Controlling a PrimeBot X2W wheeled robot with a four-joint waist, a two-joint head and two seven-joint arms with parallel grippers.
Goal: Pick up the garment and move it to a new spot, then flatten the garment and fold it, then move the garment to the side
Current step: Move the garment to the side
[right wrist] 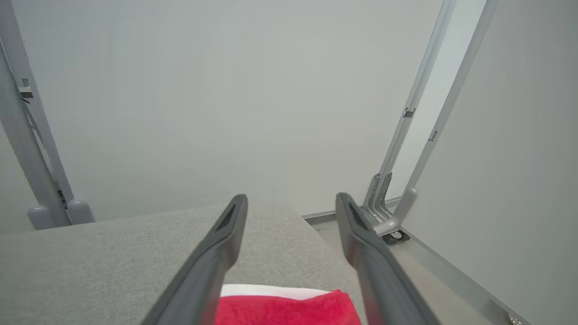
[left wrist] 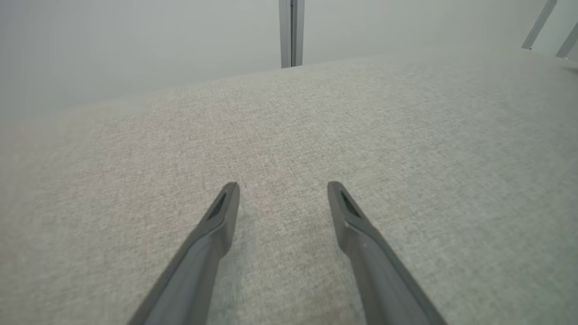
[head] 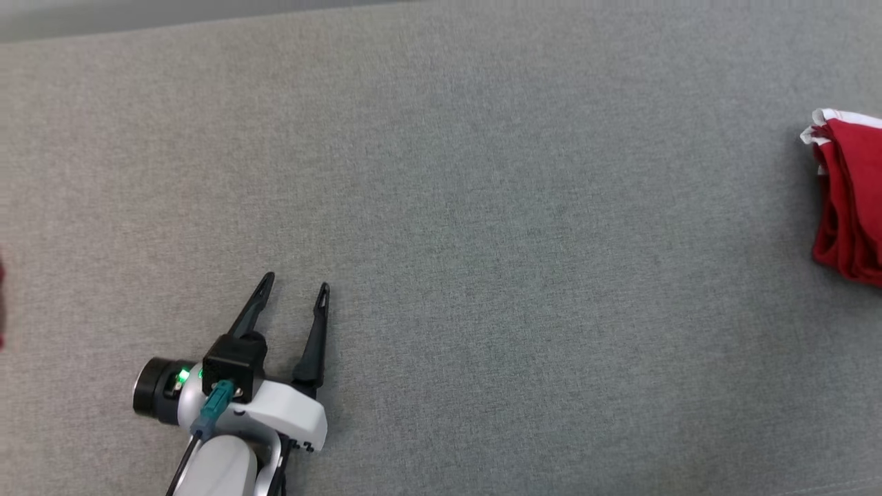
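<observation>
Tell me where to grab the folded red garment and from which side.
Probably take the garment by its layered fold edge, the left one in the head view, pinching from above with the right gripper, open over it; the stacked layers bunch there.

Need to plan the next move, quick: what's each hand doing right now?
Left hand: open, holding nothing.
Right hand: open, holding nothing; the red garment lies beneath it, ungripped.

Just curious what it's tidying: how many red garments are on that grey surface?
At least 1: a folded red garment at the right edge of the surface. A red sliver at its left edge may be another, too cut off to tell.
</observation>
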